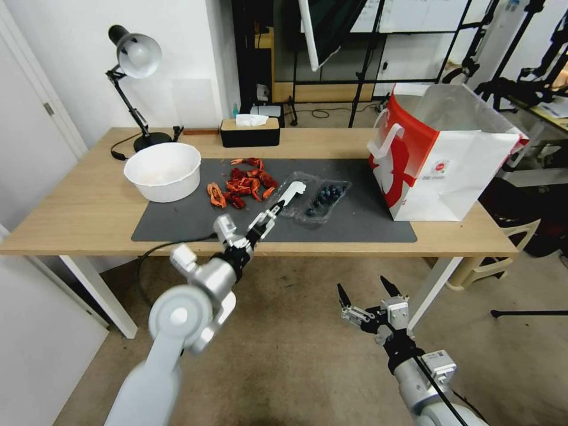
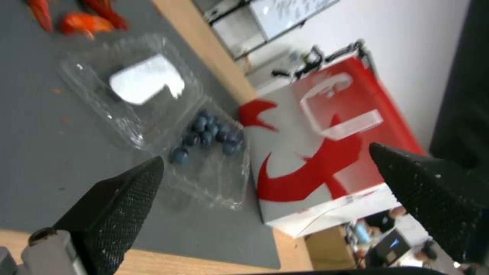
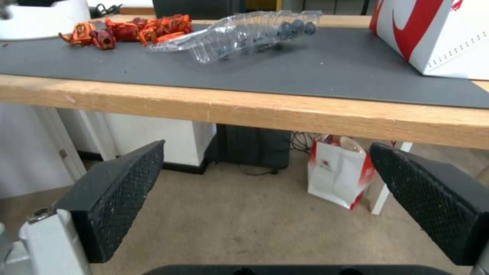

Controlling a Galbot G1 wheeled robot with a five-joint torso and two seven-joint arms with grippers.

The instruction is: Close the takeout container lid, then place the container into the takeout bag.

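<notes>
Head view: takeout container (image 1: 315, 200) open, blueberries inside.

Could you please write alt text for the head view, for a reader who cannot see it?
The open left gripper reaches over a grey mat toward an open takeout container of blueberries. The takeout bag stands on the right; the right gripper hangs open below the table.

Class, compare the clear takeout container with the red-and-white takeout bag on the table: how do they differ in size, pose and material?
The takeout container is small, low and lies flat and open on the grey mat; the takeout bag is far larger and stands upright. The takeout container is clear plastic, showing blueberries inside; the takeout bag is opaque red-and-white paper with white handles. Both are open and sit untouched on the table.
</notes>
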